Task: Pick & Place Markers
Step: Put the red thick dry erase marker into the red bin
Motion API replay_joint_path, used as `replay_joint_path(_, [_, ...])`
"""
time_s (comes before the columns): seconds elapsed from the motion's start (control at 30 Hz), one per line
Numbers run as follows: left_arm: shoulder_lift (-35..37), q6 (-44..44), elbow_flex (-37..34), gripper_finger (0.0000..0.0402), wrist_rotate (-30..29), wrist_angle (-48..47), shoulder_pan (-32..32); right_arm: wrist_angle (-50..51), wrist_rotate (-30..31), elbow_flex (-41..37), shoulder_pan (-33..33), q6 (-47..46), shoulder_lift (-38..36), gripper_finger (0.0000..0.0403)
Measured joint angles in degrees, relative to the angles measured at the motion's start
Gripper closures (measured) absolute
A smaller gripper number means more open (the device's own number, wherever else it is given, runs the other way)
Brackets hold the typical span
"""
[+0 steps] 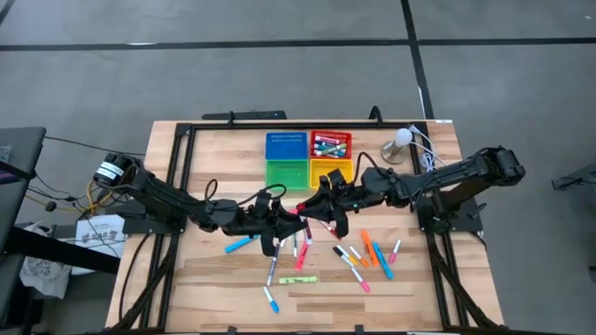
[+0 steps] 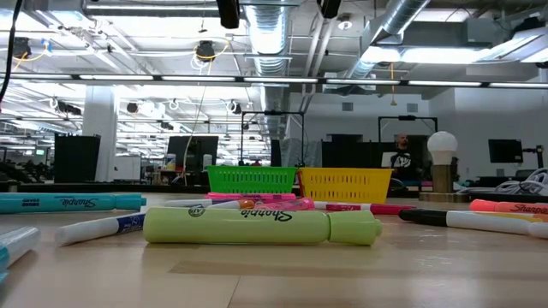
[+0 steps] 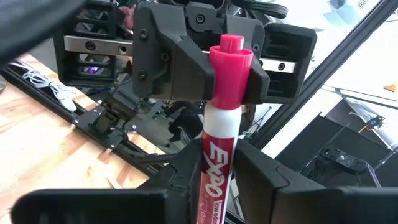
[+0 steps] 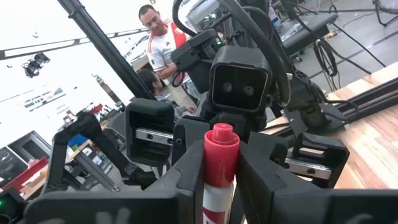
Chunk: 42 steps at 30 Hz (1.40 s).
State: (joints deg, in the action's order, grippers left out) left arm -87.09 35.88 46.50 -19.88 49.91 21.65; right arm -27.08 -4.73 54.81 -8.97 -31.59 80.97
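Both arms meet mid-table, above the wood-plank table (image 1: pixel 214 298). The left gripper (image 3: pixel 214 177) has its two chunky matte-black fingers clamped on the white barrel of a pink-capped Expo marker (image 3: pixel 219 143), held upright. The right gripper (image 4: pixel 219 180) is closed around the same pen from the other end; its fingers sit on either side of the round, ridged cap. So the marker is pinched between both grippers, up off the table, just in front of the trays.

There are four square plastic mesh trays in a two-by-two block: blue tray (image 1: pixel 286 146), red tray (image 1: pixel 331 145) with a few markers already in it, green tray (image 1: pixel 287 173) and yellow tray (image 1: pixel 329 170).

The loose markers (image 1: pixel 363 253) are scattered over the wood, roughly fifteen that I can make out: thin capped pens in blue, pink, orange and black. Can't get an exact count, since some hide under the arms. There's one fat yellow-green Sharpie highlighter (image 2: pixel 261 228) lying flat close to the low camera.

A small lamp with a round white bulb (image 1: pixel 401 140) sits beside the red tray. Two people (image 4: pixel 163 43) show behind the table in the right wrist view.
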Motion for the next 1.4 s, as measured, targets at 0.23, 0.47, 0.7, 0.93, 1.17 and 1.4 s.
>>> replay_joint_path(0.23, [0.02, 0.79, 0.0, 0.0281, 3.09, -0.68, 0.02, 0.25, -0.37, -0.02, -0.04, 0.09, 0.02, 0.0344])
replay_joint_path(0.47, [0.07, 0.57, 0.0, 0.0221, 5.41, -0.81, 0.02, 0.23, -0.33, -0.02, -0.04, 0.09, 0.02, 0.0343])
replay_joint_path(0.7, [4.52, -0.16, 0.0, 0.0197, 10.67, -8.76, -2.24, -0.24, 2.31, -0.02, -0.01, -0.17, 0.04, 0.0343])
replay_joint_path(0.93, [16.26, -6.74, 0.0, 0.0204, 12.31, -24.41, -3.35, -0.53, 8.31, -0.04, 0.17, -1.36, 0.08, 0.0343])
replay_joint_path(1.17, [28.52, -11.65, -0.04, 0.021, 11.79, -40.29, -3.39, -1.58, 17.02, -0.04, 0.16, -1.37, 0.07, 0.0343])
replay_joint_path(1.4, [39.64, -11.71, -3.07, 0.0211, 14.36, -50.22, -3.37, 3.67, 30.15, -0.04, 0.53, 1.48, 0.07, 0.0343])
